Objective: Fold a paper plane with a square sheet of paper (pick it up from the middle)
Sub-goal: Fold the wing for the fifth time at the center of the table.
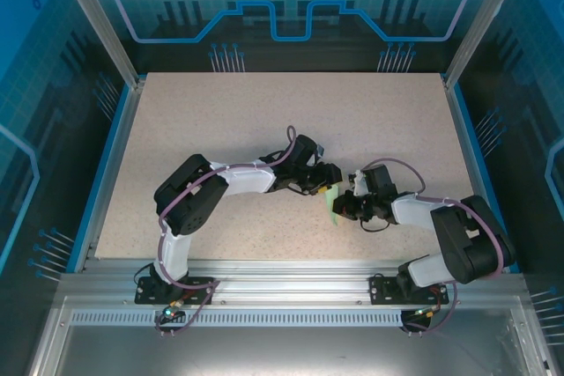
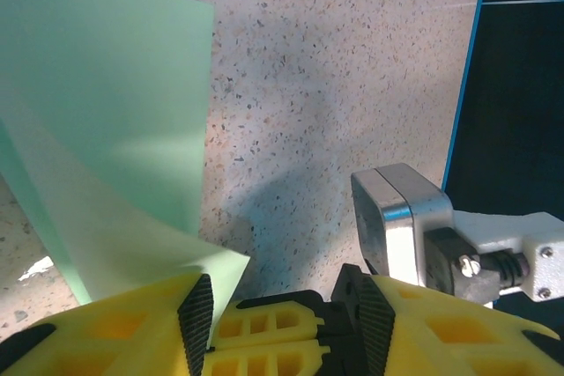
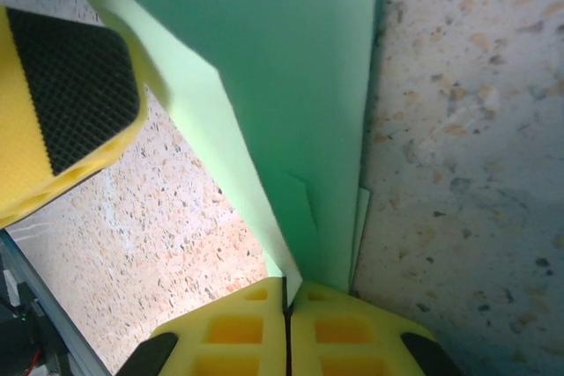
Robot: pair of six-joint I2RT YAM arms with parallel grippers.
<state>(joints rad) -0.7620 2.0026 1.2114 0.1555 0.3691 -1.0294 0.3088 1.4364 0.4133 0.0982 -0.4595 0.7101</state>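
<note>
2 robot arms meet near the middle of a speckled counter. The right tool is clamped tight on the edge of a folded pale mint-green sheet of paper. The left tool stands open, the sheet's corner just beside 1 of its pads

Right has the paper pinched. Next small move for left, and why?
Probably nudge the left gripper sideways toward the sheet of paper, so the sheet's free corner sits deeper in its open jaws. The right gripper is shut on the sheet. The corner seems to lie at one pad's tip, not well between the pads.
</note>
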